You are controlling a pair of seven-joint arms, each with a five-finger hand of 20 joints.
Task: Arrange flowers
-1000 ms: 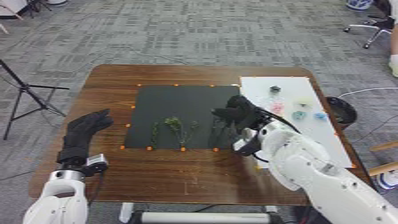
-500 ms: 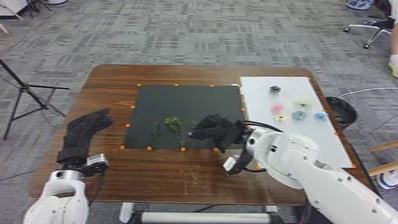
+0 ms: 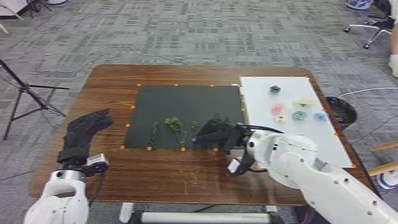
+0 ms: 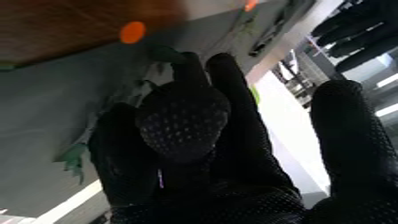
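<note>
While my left robot hand (image 3: pixel 82 131) stays out straight, my right robot hand (image 3: pixel 213 136) is low beside a green sprig (image 4: pixel 165 54) on the black mat (image 3: pixel 185 102).

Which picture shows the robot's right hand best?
The right wrist view, because the right hand is big and close there, so you see even its little dots. The head view shows it small, from above, by the black mat's near right corner.
</note>
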